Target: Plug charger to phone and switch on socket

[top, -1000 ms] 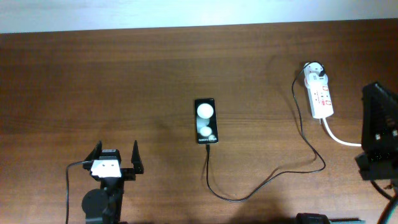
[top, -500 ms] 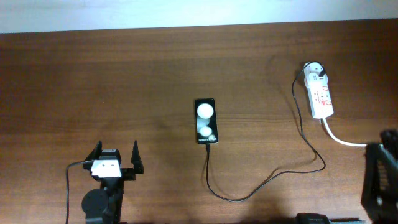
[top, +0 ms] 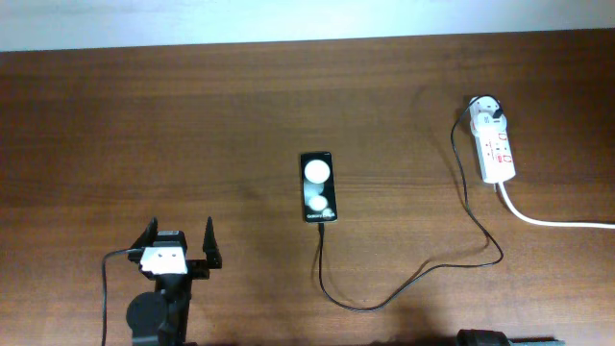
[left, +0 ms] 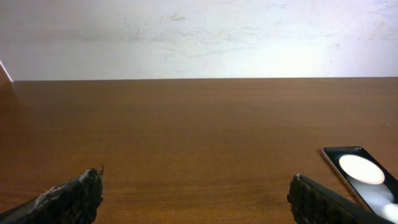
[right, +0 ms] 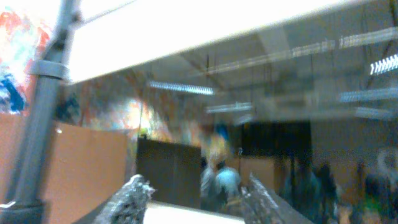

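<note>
With twelve o'clock taken as the table's far edge in the overhead view, the brown wooden table (top: pixel 144 115) fills nearly the whole picture.

At about eight o'clock from its middle, the left gripper (top: pixel 180 231) points toward twelve. Its two black fingers are spread wide, with only bare wood between them, and it touches nothing. Its wrist camera catches the phone at the lower right, off toward two o'clock of the fingers.

The right gripper (right: pixel 196 186) is outside the overhead picture. Its own camera looks out at a blurred room. The two fingers at the bottom of that frame stand apart, with nothing between them.

The charger (top: pixel 384 300) is a thin black cable. It leaves the phone's six o'clock end, loops toward five o'clock, then climbs to a round white plug (top: pixel 488 113) at two o'clock. That plug sits in the twelve o'clock end of the power strip (top: pixel 497 154).

The white strip lies near the three o'clock edge of the table. Its red marks are too small to tell how the switch is set. A thick white cord (top: pixel 553 222) runs from its six o'clock end off toward three.

The phone (top: pixel 319 186) lies flat at the table's centre, face up, well apart from both grippers. The cable tip meets its near edge, but I cannot tell whether it is fully seated.
</note>
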Robot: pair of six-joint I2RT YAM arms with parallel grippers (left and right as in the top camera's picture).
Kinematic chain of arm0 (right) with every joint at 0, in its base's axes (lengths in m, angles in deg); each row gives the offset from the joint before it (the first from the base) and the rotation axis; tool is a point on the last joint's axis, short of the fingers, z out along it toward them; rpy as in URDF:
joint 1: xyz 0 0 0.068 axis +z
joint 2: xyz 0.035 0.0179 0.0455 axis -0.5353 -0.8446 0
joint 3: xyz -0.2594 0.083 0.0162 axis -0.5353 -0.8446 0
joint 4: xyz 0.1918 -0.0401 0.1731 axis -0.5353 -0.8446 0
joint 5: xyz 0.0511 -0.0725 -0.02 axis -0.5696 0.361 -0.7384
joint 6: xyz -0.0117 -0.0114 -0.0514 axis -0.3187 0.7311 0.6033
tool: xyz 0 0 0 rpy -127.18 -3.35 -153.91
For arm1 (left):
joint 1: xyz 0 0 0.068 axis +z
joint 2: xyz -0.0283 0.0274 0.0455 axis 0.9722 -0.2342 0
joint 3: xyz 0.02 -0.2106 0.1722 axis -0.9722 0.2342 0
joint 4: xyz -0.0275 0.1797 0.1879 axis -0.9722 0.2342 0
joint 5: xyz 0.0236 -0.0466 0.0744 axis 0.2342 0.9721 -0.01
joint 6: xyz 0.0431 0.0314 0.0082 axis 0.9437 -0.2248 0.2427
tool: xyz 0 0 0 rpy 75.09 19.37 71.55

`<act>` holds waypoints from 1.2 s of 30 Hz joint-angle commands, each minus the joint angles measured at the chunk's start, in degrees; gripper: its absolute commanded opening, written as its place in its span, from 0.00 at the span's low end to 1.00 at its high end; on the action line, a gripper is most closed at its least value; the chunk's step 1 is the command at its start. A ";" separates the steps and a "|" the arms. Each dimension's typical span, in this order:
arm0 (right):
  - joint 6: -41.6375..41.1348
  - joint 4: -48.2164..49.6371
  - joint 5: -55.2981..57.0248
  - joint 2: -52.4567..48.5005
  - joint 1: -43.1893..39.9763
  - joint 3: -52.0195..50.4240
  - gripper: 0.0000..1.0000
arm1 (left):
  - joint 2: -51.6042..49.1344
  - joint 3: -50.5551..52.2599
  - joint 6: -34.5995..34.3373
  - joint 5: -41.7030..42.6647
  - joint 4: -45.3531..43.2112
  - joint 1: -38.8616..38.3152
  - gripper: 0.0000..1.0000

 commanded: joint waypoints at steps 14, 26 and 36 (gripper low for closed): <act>-0.20 1.99 5.25 16.48 5.62 -10.16 0.61 | 0.00 0.20 0.92 0.79 0.13 -0.13 0.99; -0.22 -0.63 18.67 16.44 5.57 -35.30 0.99 | 0.00 0.20 0.90 0.79 0.13 -0.13 0.99; -0.22 16.48 24.28 16.44 5.57 -70.60 0.99 | 0.00 0.20 0.92 0.79 0.13 -0.13 0.99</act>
